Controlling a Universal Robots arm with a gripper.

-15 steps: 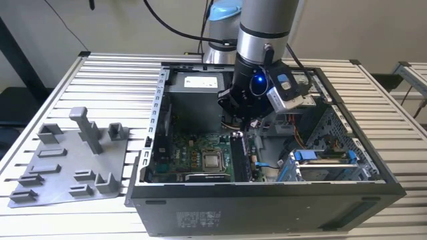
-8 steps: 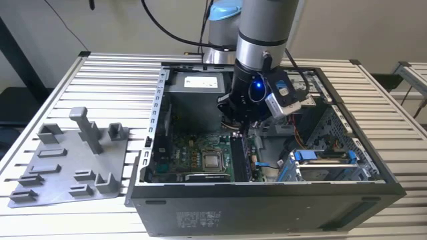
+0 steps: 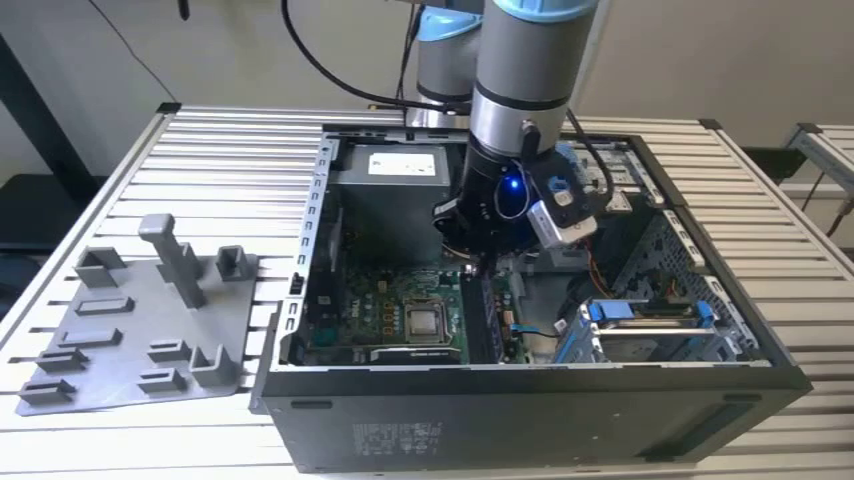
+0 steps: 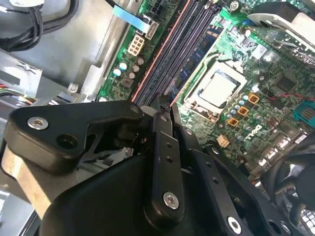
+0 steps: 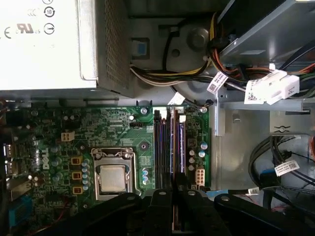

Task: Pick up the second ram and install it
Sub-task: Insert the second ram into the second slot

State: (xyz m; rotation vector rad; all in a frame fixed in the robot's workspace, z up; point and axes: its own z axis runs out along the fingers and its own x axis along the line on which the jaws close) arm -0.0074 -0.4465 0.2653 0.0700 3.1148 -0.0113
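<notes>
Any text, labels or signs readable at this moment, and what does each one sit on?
Nothing reads clearly enough to quote.
Power supply label, first wrist view: round marks and fine print, unreadable.
White cable tag, first wrist view: print too small.
Case front sticker, exterior view: lines of print, too small.
</notes>
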